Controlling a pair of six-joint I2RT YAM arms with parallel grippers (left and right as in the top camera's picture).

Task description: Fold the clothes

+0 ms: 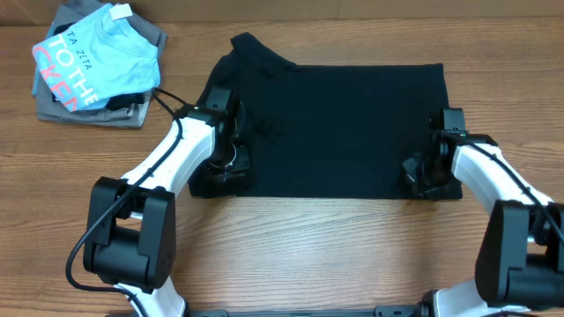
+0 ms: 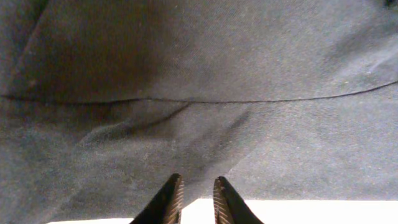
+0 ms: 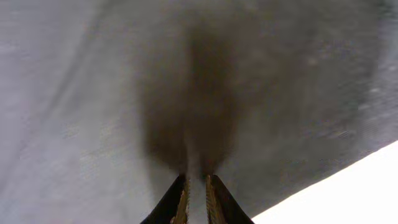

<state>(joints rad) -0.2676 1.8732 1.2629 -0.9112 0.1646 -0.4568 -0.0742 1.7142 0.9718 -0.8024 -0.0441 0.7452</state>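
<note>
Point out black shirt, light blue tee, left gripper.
black shirt (image 1: 344, 123), overhead view, mid torso fabric.
light blue tee (image 1: 113, 48), overhead view, plain chest area.
left gripper (image 2: 196, 185), left wrist view, between its jaws.

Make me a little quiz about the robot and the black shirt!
1. True or false: the black shirt is rolled into a ball.
2. Where is the light blue tee? A) on the grey pile; B) on the shirt; C) in a gripper.
3. Fill in: the left gripper and right gripper sit at the shirt's ____ corners, near or far from the robot.
Key: 1 false, it lies flat; 2 A; 3 near.
</note>
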